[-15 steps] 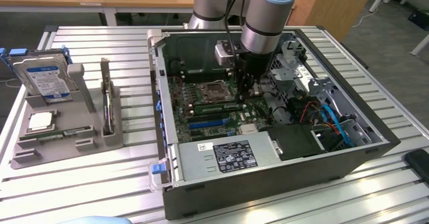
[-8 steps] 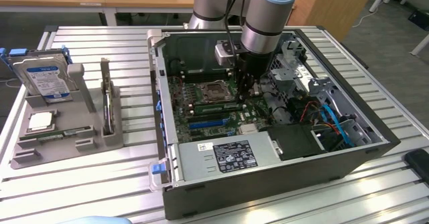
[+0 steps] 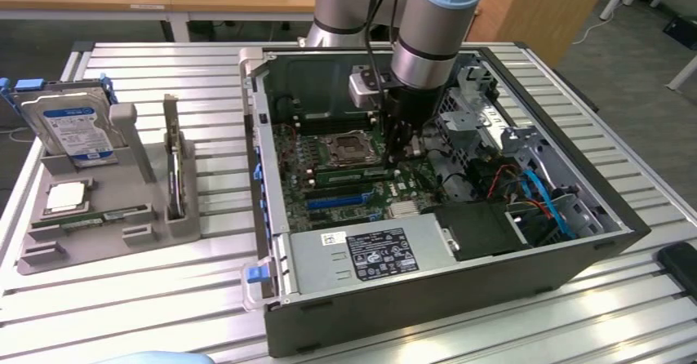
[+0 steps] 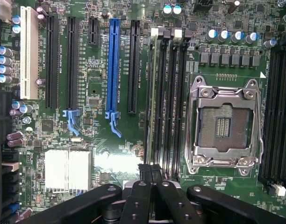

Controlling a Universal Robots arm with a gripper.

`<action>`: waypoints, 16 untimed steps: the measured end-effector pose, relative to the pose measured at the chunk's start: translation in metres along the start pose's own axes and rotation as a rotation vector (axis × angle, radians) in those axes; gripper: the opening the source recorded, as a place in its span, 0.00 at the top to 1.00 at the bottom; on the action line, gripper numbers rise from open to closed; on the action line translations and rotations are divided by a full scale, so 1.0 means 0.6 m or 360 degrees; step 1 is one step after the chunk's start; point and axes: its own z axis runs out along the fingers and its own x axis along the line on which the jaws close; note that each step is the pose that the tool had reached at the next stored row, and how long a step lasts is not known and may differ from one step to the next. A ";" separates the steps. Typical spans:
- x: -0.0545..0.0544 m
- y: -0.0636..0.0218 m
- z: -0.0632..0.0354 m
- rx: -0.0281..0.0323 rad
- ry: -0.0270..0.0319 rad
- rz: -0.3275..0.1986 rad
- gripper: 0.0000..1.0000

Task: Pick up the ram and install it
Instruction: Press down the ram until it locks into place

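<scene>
Fingers of the end effector (image 3: 401, 139) reach down inside the open computer case (image 3: 566, 274) in the exterior view, hanging just above the memory slots beside the empty CPU socket (image 3: 346, 145). On the bench (image 3: 142, 299), toward the exterior view's left, a grey holder (image 3: 65, 250) keeps a ram stick (image 3: 109, 215) lying flat, well apart from the arm, next to a hard drive (image 3: 74, 127) standing upright.

Seen from the wrist, the end effector (image 4: 150, 175) is fully closed, its tips pressed together right over the end of a ram (image 4: 155, 93) seated edge-on in the slot bank. That stick's long axis runs straight away from the fingertips, parallel to the blue PCIe slot (image 4: 113, 70). I cannot tell whether it is latched.
</scene>
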 end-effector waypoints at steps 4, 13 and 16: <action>0.000 0.000 0.002 0.00010 0.00006 0.0000 0.90; 0.000 0.000 0.004 0.00026 -0.00001 0.0000 0.90; 0.000 0.000 -0.004 -0.00112 -0.00003 0.0000 0.90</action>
